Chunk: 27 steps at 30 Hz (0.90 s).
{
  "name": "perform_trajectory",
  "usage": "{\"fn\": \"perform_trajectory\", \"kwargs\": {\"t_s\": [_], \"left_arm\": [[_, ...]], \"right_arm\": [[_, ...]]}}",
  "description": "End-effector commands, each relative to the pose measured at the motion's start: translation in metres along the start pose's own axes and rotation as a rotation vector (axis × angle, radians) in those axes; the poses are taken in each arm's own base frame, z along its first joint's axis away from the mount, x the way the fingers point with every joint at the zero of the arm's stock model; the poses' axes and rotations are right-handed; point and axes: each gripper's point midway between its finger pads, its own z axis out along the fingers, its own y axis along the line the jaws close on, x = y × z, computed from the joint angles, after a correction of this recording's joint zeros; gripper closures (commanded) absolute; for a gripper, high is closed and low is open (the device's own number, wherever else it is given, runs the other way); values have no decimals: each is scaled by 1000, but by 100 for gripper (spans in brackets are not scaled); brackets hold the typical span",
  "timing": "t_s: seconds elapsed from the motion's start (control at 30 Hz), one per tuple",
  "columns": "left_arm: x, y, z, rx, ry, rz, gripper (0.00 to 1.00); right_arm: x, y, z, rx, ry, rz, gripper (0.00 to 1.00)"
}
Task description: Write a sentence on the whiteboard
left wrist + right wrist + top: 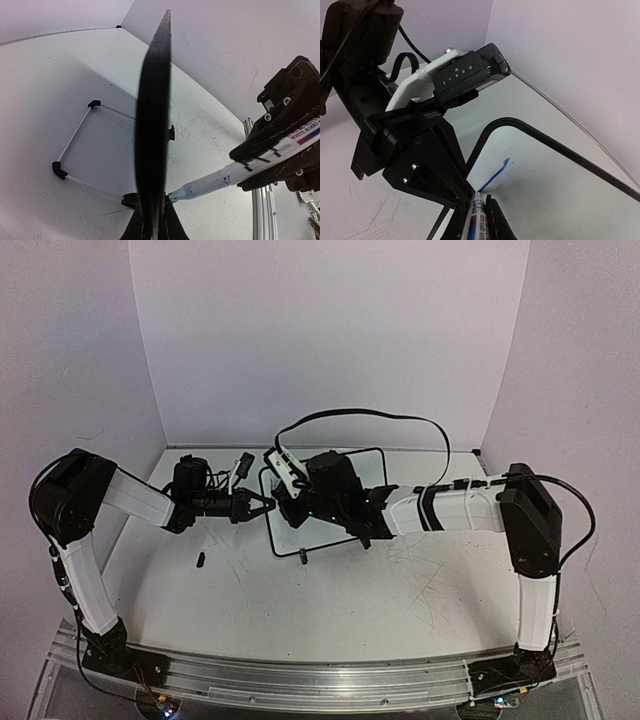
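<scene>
The whiteboard [370, 468] stands tilted at the middle of the table, white with a thin black frame. My left gripper [262, 506] is shut on its left edge. In the left wrist view the board shows edge-on as a dark strip [152, 115] between the jaws of the left gripper [154, 215]. My right gripper [481, 205] is shut on a whiteboard marker [477, 222], whose tip touches the whiteboard [545, 175] near its top-left corner. One short blue stroke [495, 172] of the sentence runs up from the tip. The marker [215, 182] also shows from the left.
A small black cap [200, 560] lies on the table left of the board. A black cable [360, 415] loops above the board. The board's thin wire stand [75, 145] rests behind it. White walls enclose three sides, and a metal rail [320, 680] runs along the near edge.
</scene>
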Motion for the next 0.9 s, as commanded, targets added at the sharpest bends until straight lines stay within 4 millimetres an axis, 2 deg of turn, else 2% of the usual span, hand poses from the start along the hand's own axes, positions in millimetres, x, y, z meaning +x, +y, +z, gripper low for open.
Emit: {"fn": "perform_trajectory", "kwargs": {"t_s": [0.0, 0.13, 0.3, 0.37, 0.6, 0.87], "left_arm": [[-16, 11, -5, -90, -29, 53, 100], [-16, 12, -4, -92, -29, 52, 100], [-15, 12, -4, -92, -27, 50, 100], [-15, 12, -4, -91, -27, 49, 100], [-16, 12, -4, -88, -26, 50, 100], [-16, 11, -4, -87, -27, 50, 100]], "right_arm": [[-4, -1, -3, 8, -16, 27, 100], [-16, -2, -6, 4, -41, 34, 100], [-65, -7, -26, -10, -152, 73, 100], [-76, -8, -32, -18, -178, 81, 100], [-68, -15, -26, 27, -160, 63, 100], [-69, -23, -14, 65, -161, 55, 100]]}}
